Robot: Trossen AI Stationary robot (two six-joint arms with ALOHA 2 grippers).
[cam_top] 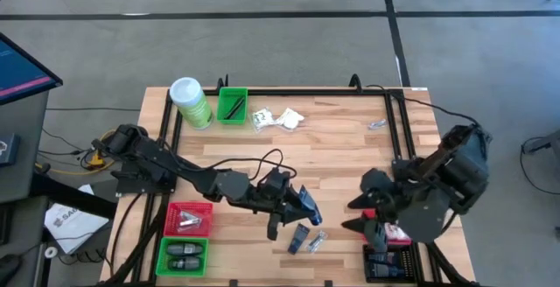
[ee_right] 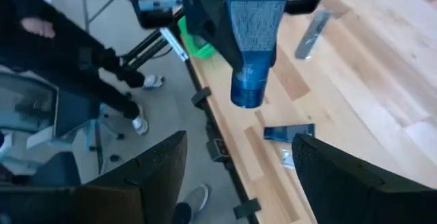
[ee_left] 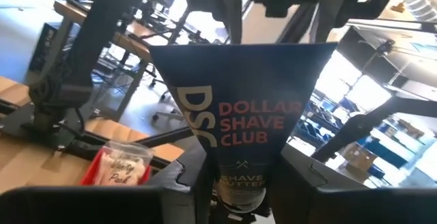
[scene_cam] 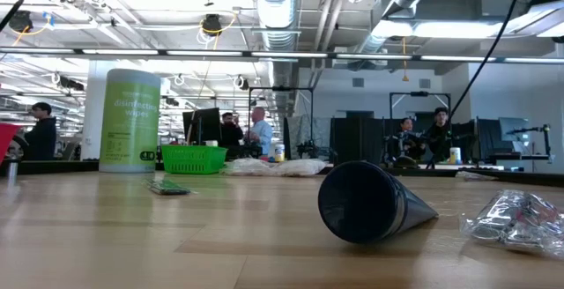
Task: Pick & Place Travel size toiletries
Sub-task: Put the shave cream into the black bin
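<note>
Dark blue tube [ee_left: 240,138], clamped in left tool [cam_top: 302,204]

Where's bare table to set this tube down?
Free: the middle, between the white sachets and the left gripper holding the tube. Also the far right corner, near one silvery packet. Crowded: the near edge, packets and the red bin.

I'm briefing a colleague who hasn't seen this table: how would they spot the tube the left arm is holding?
Find the wooden table's near edge, right of the red bin. The left gripper holds a dark blue tube there, above the table. Unlike the loose packets beneath, it reads "Dollar Shave Club".
</note>
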